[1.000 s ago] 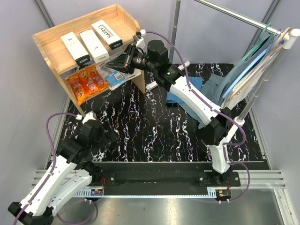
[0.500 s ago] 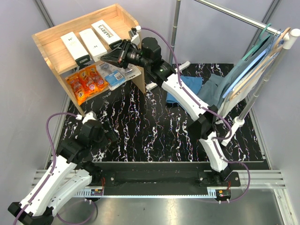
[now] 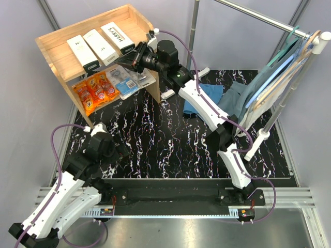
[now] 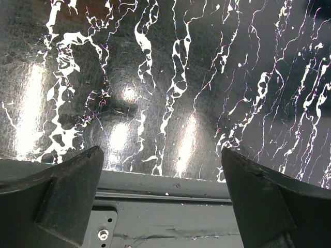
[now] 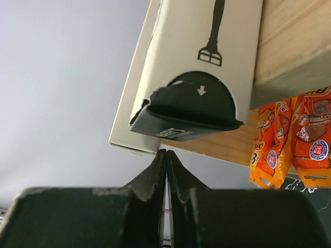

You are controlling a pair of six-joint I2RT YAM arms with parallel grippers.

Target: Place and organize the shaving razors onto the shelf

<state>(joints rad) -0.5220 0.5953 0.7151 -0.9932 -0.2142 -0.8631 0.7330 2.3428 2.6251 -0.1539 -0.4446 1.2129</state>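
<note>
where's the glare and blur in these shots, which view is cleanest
Left wrist view: white glare blotches on the glossy black marbled table top. Right wrist view: the long white box with a dark end is sharp, the right gripper a dark silhouette. Top external view: cleanest, even light, no glare on the light-wood shelf.

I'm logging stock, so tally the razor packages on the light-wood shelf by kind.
Long white Harry's boxes: 3
Shiny orange packs: 3
Blue-and-clear blister packs: 2, as far as their overlap shows
Total: 8
</note>
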